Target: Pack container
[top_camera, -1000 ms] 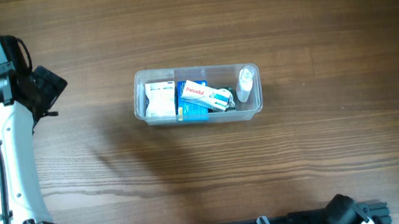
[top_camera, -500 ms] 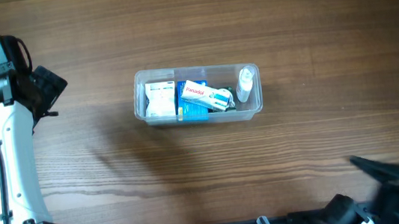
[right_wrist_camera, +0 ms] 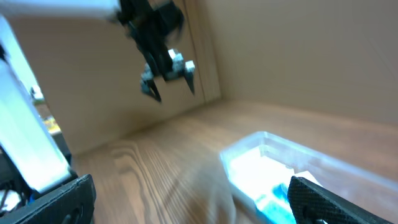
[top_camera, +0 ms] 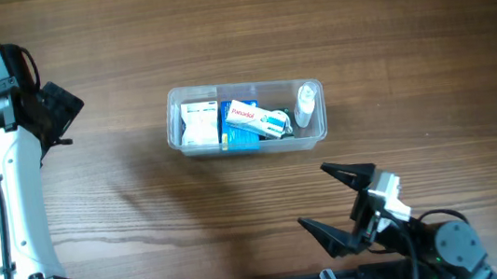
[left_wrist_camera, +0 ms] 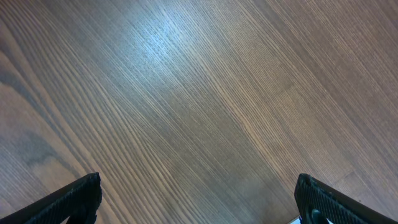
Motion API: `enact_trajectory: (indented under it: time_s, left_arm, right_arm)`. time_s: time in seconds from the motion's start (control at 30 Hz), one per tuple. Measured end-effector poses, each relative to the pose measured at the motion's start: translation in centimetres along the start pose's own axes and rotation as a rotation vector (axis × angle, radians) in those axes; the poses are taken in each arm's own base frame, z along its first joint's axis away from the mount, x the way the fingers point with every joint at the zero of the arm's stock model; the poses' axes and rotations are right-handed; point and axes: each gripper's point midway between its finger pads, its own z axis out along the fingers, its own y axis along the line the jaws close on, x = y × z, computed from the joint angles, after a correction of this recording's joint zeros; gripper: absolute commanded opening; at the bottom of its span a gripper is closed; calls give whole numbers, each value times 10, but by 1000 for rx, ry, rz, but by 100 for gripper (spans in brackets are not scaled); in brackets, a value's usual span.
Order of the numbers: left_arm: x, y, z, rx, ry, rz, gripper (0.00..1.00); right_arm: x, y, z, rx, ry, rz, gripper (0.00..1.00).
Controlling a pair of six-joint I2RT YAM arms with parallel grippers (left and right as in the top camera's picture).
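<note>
Container (top_camera: 266,84) is lying mid-worktop (top_camera: 423,26), its long axis running left to right across the overhead view. Nearest, the right gripper (top_camera: 311,194) is hovering with fingers spread wide, grasping nothing, near the tub's front wall but apart from it. Inside, a white box (top_camera: 196,125) is sitting at the left end, a red-lettered white box (top_camera: 248,114) is leaning over a blue one (top_camera: 241,138), its writing too small to read, and a small clear bottle (top_camera: 306,105) is occupying the right end. Far left, the left gripper (top_camera: 59,111) is hanging released above the wood
</note>
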Motion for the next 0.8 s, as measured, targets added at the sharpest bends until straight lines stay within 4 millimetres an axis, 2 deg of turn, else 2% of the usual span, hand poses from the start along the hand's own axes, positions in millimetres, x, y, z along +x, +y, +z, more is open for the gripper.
enact_trajectory:
  time_s: [0.13, 0.37, 0.53, 0.8]
  left_arm:
    - [0, 0, 0, 0, 0, 0, 100]
    - [0, 0, 0, 0, 0, 0, 100]
    - [0, 0, 0, 0, 0, 0, 100]
    - [0, 0, 0, 0, 0, 0, 100]
  right_arm:
    - [30, -10, 3, 24, 58, 36, 100]
    - [60, -35, 3, 131, 108, 57, 100]
    - [60, -44, 2, 179, 104, 7, 100]
    - [60, -45, 2, 184, 105, -17, 100]
